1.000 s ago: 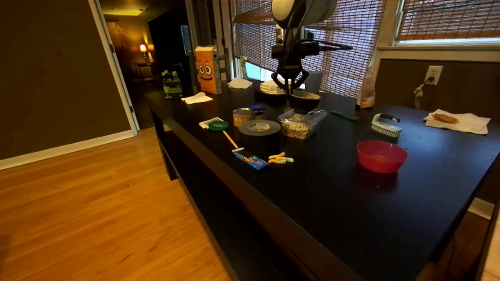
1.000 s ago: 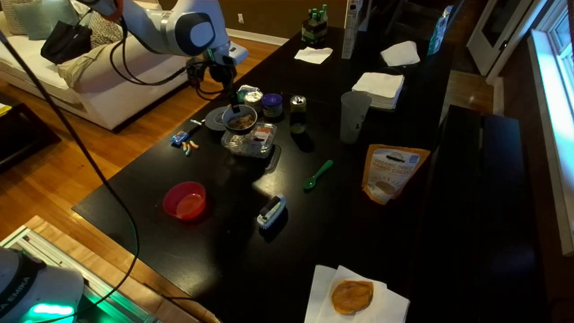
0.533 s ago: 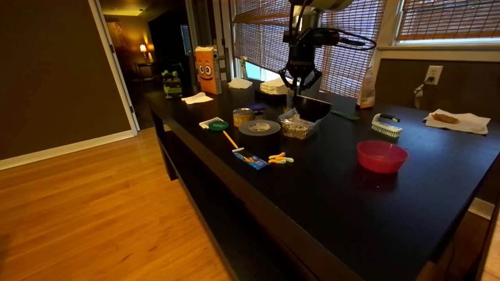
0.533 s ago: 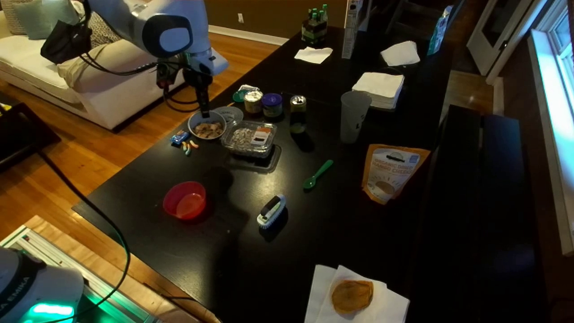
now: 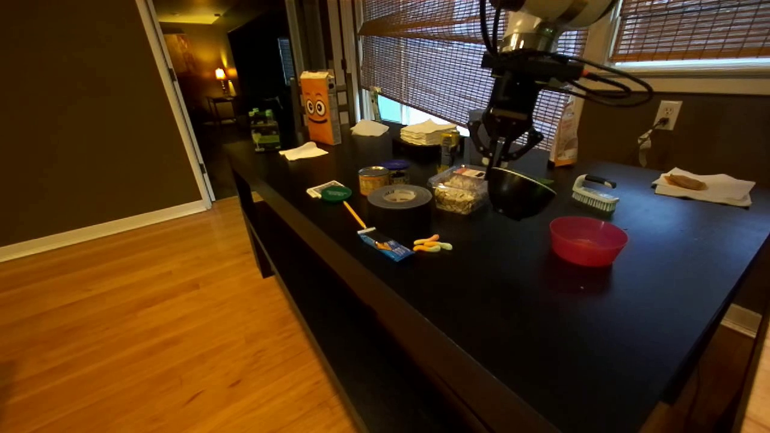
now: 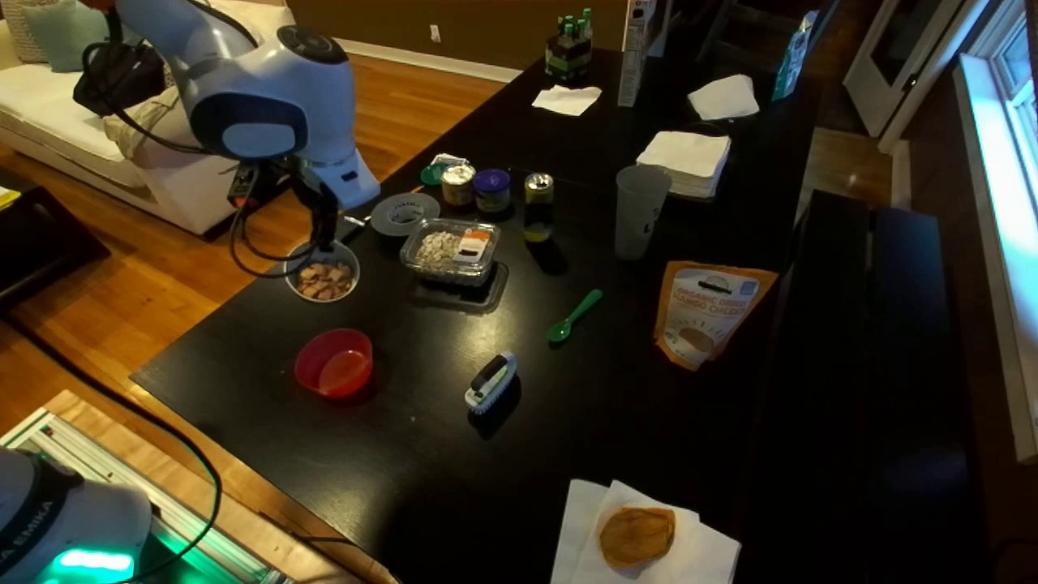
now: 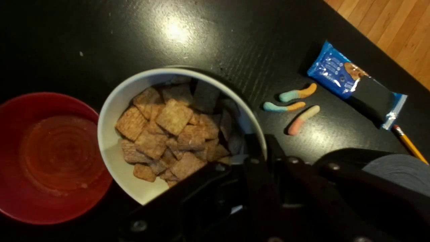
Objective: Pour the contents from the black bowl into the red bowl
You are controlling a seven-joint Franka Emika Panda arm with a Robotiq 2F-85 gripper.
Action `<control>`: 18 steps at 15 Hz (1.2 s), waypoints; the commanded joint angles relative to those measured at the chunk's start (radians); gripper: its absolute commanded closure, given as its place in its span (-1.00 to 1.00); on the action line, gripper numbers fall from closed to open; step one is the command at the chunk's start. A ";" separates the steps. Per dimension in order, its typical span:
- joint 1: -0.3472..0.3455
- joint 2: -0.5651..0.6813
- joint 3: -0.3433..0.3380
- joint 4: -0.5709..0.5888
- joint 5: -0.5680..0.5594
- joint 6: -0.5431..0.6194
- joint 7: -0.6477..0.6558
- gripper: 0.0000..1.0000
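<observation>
The black bowl (image 5: 518, 195) hangs from my gripper above the table, its rim sloping down toward the red bowl's side in an exterior view. Its pale inner wall shows in the wrist view (image 7: 112, 148). The contents, brownish-orange square bits (image 7: 174, 134), lie inside it; they also show in an exterior view (image 6: 324, 281). My gripper (image 7: 263, 146) is shut on the bowl's rim, one finger inside and one outside. The red bowl (image 5: 588, 242) stands upright on the table, close to the black bowl and apart from it. The wrist view shows the red bowl (image 7: 57, 158) with no bits in it.
A clear box of oats (image 5: 460, 193), a tape roll (image 6: 404, 213), gummy worms (image 7: 299, 104) and a blue wrapper (image 7: 342, 74) lie near the held bowl. A brush (image 6: 491, 383), a green spoon (image 6: 574, 316), a pouch (image 6: 709, 312) and a cup (image 6: 641, 211) stand farther off.
My gripper has carried the black bowl from over the oats box toward the red bowl. The bowl's rim has become tilted. The red bowl has not moved.
</observation>
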 commanded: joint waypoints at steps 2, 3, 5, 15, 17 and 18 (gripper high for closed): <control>-0.030 -0.095 -0.021 -0.152 0.062 0.016 -0.032 0.96; -0.036 -0.101 -0.030 -0.165 0.049 0.008 -0.032 0.96; -0.046 -0.106 -0.045 -0.178 0.033 -0.004 -0.038 0.96; -0.058 -0.053 -0.053 -0.140 0.034 -0.017 -0.049 0.96; -0.066 -0.047 -0.057 -0.140 0.040 -0.031 -0.065 0.96; -0.071 -0.047 -0.060 -0.143 0.041 -0.037 -0.071 0.96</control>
